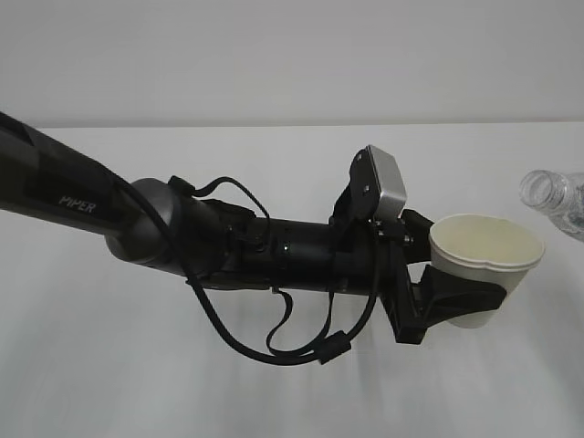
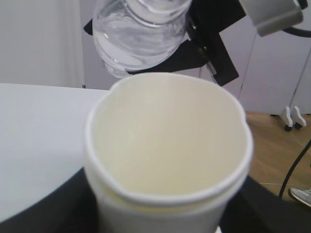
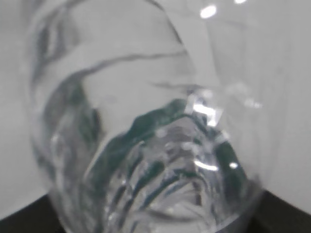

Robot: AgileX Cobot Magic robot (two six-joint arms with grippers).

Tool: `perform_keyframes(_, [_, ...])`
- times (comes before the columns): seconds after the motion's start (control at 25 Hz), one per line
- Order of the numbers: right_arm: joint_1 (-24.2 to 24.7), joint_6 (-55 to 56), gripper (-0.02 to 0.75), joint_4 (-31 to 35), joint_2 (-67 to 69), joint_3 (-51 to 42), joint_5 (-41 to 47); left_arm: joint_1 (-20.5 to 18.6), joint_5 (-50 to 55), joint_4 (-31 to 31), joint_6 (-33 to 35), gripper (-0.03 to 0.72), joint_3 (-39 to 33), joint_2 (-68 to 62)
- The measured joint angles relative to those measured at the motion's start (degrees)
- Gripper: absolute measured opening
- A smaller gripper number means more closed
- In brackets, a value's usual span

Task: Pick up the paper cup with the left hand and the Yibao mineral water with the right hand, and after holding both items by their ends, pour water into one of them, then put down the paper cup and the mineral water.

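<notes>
The left hand clamps the paper cup upright above the desk; the right hand holds the Yibao mineral water tilted, mouth just right of the cup's rim

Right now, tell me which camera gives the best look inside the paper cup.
The left wrist view: the paper cup fills the frame from just above the rim, its cream inside wall in sight, with no water visible. The exterior view shows the cup from the side in the left hand, mostly rim and outer wall. The right wrist view shows only the Yibao mineral water.
</notes>
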State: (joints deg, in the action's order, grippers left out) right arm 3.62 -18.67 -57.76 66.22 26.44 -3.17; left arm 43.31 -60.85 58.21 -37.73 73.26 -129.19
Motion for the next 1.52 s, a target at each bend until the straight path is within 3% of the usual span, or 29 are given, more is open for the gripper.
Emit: perform_keyframes(1.52, [0.0, 0.0, 0.456, -10.9, 0.0, 0.0, 2.46, 0.0, 0.0, 2.51, -2.1, 0.461, 0.0, 0.0])
